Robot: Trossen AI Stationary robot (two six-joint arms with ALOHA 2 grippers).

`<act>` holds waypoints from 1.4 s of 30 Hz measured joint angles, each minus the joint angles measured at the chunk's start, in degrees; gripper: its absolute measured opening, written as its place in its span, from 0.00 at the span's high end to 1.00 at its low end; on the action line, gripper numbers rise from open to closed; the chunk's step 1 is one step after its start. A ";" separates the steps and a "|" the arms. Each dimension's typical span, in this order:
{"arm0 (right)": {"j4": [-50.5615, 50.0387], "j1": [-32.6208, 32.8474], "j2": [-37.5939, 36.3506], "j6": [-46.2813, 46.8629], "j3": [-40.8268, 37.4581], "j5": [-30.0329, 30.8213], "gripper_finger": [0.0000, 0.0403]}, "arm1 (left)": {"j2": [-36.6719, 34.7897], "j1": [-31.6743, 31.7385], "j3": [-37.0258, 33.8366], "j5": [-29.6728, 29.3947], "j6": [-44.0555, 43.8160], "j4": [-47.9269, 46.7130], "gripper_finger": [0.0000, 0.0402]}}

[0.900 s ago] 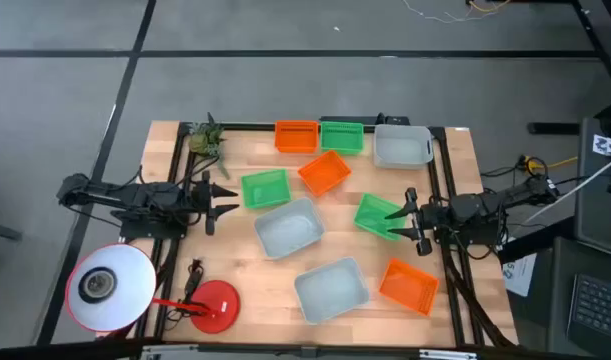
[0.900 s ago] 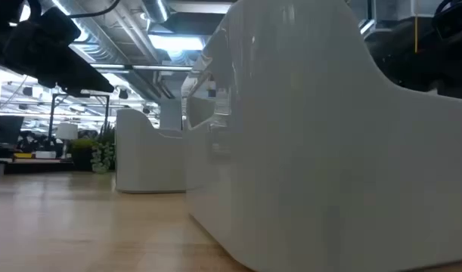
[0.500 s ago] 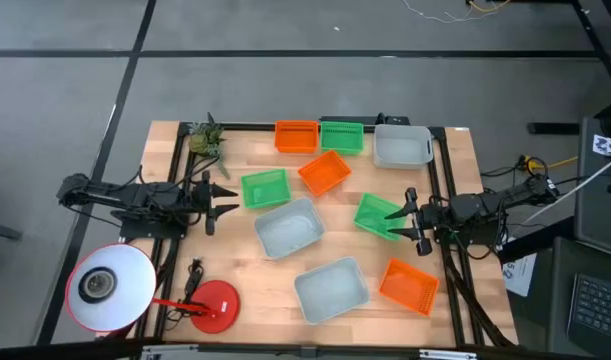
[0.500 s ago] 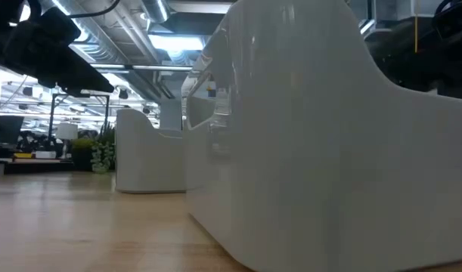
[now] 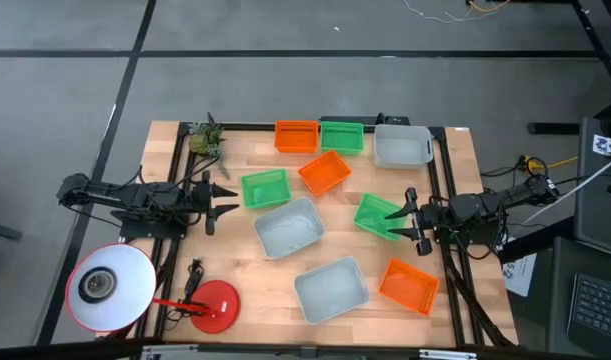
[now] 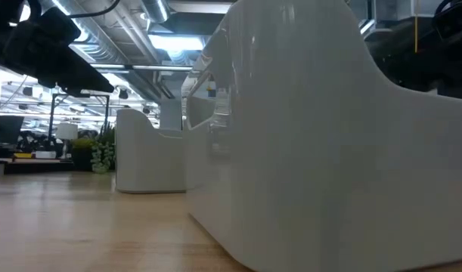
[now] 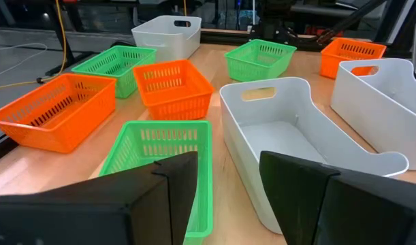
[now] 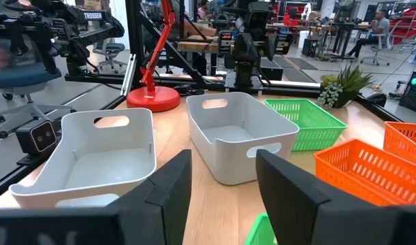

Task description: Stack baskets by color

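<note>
My right gripper [image 5: 409, 219] and left gripper [image 5: 217, 202] both sat open, and the nearest green slatted plastic basket [image 5: 378, 215], mid-right of the overhead frame, looked light, stiff and easiest pinched by its thin rim.

No text can be read on the baskets or on the table; in the right wrist view, at the upper left of the frame, the dark arm [image 8: 92, 17] carries a small white label with letters, too small to read for sure; in the high view, at the right edge, a white sheet [image 5: 609, 146] shows a black pattern, not readable.
</note>
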 joint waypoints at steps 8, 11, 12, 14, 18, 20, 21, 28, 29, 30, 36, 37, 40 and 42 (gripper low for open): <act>-0.01 -0.01 0.01 -0.04 0.01 -0.02 0.59 | 0.00 0.00 -0.01 -0.01 0.05 0.00 0.62; 0.28 0.00 0.01 -0.03 0.00 -0.01 0.59 | 0.01 0.00 0.00 -0.20 1.70 0.00 0.62; 0.36 0.01 -0.01 -0.02 0.01 -0.02 0.59 | -0.01 -0.01 0.00 -0.20 2.99 0.00 0.62; 0.48 0.00 0.01 0.01 0.01 -0.02 0.59 | 0.00 0.00 -0.01 -0.22 5.25 0.11 0.62; 3.52 0.00 0.01 -0.03 0.01 0.01 0.59 | 0.00 0.00 0.00 -0.22 5.97 1.22 0.62; 5.79 -0.03 0.04 -0.45 0.01 0.59 0.59 | 0.00 0.01 0.00 -0.24 5.95 3.00 0.62; 6.69 -0.03 0.00 -0.39 0.02 1.00 0.59 | -0.01 0.01 0.00 -0.24 5.90 3.98 0.62; 15.23 -0.03 0.05 -0.21 0.03 1.53 0.59 | 0.01 0.00 0.00 -0.28 6.04 15.20 0.62; 18.09 -0.03 0.03 -0.94 0.03 1.53 0.59 | 0.01 0.01 0.00 -0.27 6.04 17.05 0.62; 21.30 -0.03 0.01 -2.16 0.03 1.54 0.59 | 0.01 0.01 0.00 -0.29 6.05 19.02 0.62; 38.35 -0.03 -0.01 -12.14 0.18 1.05 0.59 | 0.01 -0.01 0.00 -0.32 6.12 28.92 0.62; 38.66 -0.03 -0.01 -14.37 0.84 1.14 0.59 | 0.02 0.00 0.00 -0.41 6.13 30.37 0.62; 35.75 -0.03 0.03 -18.98 5.10 3.55 0.59 | 0.16 0.01 0.00 -1.07 6.24 34.10 0.62; 29.83 -0.03 0.16 -19.60 9.53 7.07 0.59 | 0.59 0.01 0.00 -1.16 7.33 35.26 0.62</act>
